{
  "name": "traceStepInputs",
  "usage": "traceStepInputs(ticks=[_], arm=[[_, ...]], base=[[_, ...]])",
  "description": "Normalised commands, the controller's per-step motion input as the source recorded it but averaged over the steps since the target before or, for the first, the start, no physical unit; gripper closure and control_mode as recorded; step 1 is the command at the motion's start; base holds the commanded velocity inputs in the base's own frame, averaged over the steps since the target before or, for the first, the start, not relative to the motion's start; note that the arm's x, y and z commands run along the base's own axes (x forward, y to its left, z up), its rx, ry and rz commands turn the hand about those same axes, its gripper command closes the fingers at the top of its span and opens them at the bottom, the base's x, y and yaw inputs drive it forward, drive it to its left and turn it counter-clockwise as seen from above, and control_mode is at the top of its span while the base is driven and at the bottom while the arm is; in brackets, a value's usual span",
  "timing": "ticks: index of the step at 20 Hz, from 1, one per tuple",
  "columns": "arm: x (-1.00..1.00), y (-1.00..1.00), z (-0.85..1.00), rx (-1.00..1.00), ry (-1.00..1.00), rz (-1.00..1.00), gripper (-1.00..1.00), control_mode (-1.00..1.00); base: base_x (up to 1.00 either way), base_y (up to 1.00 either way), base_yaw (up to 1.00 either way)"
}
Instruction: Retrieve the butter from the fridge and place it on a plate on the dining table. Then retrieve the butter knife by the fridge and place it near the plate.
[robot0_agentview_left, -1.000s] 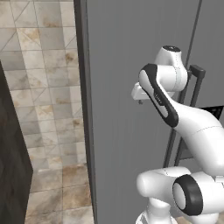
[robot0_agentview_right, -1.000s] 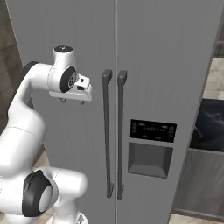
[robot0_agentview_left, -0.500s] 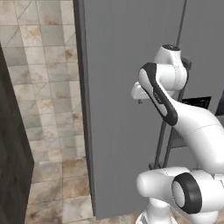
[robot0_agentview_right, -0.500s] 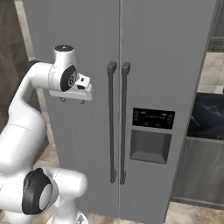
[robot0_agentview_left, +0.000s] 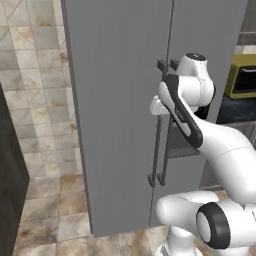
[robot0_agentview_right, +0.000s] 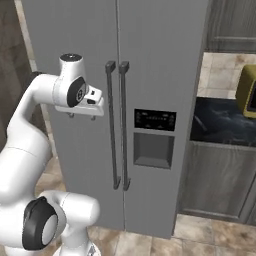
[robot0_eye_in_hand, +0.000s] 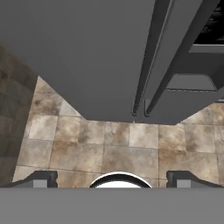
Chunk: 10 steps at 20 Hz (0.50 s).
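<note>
**Facing the closed fridge, pincer spread and holding nothing**

Standing upright across both base views: fridge (robot0_agentview_right: 165, 60), tall, grey, 2 doors, both shut. Door seam runs vertically down the middle. Butter and plate cannot be seen in any view; with the doors shut, the fridge interior is hidden.

Floor (robot0_agentview_left: 45, 195): beige and brown stone tiles, visible left of the fridge in the left base view and under its lower edge in the hand view.

Lower cabinet (robot0_agentview_right: 220, 180): grey-brown wood, immediately right of the fridge, carrying a glossy black counter (robot0_agentview_right: 220, 125).

Yellow appliance (robot0_agentview_right: 246, 90): boxy, dark front, standing on that counter at the right edge of the right base view.

Dispenser recess (robot0_agentview_right: 153, 150): set in the right door, below the black display panel (robot0_agentview_right: 155, 120).

Handles (robot0_agentview_right: 117, 125): 2 dark vertical bars, side by side at the door seam, 1 per door. In the hand view they run from the top down to their lower ends, above the tiles.

Pincer (robot0_agentview_right: 81, 115): held level with the upper part of the handles, in front of the left door, just left of the left bar, not touching it. Fingertips (robot0_eye_in_hand: 40, 178) stand wide apart, nothing between them.
</note>
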Motion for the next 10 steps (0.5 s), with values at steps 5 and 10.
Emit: traceStepInputs(ticks=[5,10], arm=[[0.00,0.00,0.00,0.00,0.00,0.00,-1.00,1.00],[0.00,0.00,0.00,0.00,0.00,0.00,-1.00,1.00]], base=[[0.01,-0.36,0.00],[-0.06,0.00,-0.02]])
